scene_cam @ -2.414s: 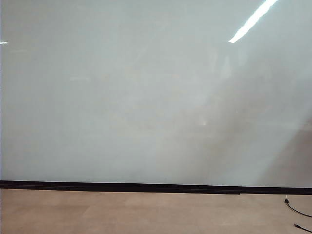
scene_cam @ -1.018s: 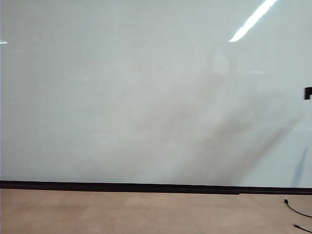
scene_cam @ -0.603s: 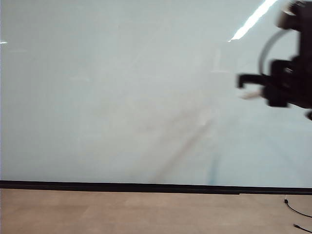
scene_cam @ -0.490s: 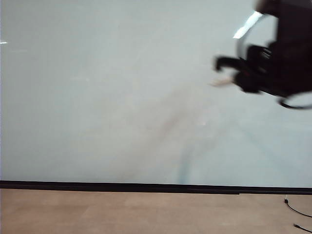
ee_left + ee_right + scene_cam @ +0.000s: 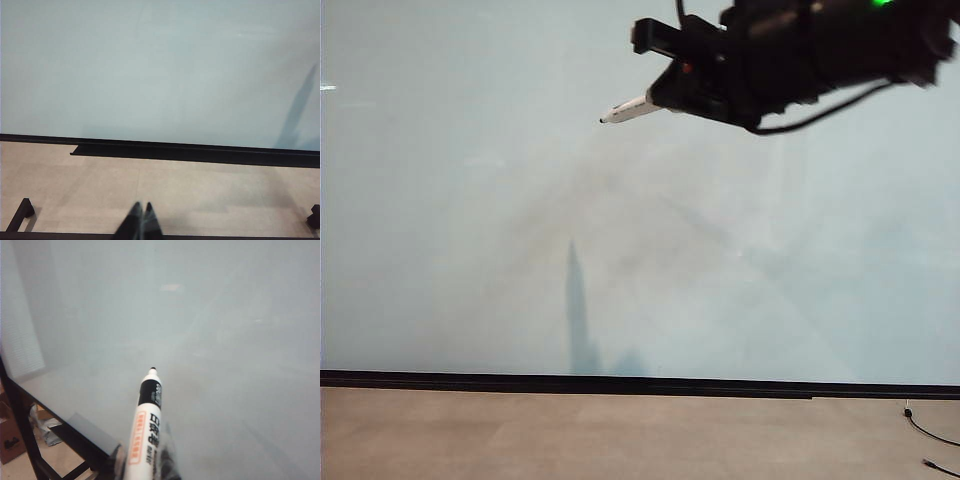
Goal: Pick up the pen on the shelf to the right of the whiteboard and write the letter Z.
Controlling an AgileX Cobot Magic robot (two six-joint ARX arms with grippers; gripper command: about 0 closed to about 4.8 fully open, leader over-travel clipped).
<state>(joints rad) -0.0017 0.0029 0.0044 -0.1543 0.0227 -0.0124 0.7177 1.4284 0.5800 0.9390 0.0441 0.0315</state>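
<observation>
The whiteboard (image 5: pixel 520 220) fills most of the exterior view, and no letter Z shows on it. High on its right half, my right gripper (image 5: pixel 665 95) is shut on the pen (image 5: pixel 632 106), a slim white marker whose dark tip points left. The right wrist view shows the pen (image 5: pixel 146 430) sticking out from between the gripper's (image 5: pixel 145 467) fingers toward the board (image 5: pixel 225 340); the tip looks clear of the surface. My left gripper (image 5: pixel 142 207) is shut and empty, low over the floor in front of the board (image 5: pixel 160 70). The shelf is out of the exterior view.
A dark strip (image 5: pixel 620 383) runs along the board's bottom edge above the wooden floor (image 5: pixel 620 435). A black cable (image 5: pixel 930 432) lies at the floor's right. A dark ledge (image 5: pixel 150 149) sits under the board. A grey ledge (image 5: pixel 87 430) rests on a black frame (image 5: pixel 25 440).
My right arm has swept in from the right edge and moved up and left across the board, carrying the pen. A pen-shaped shadow now falls on the board's lower middle.
</observation>
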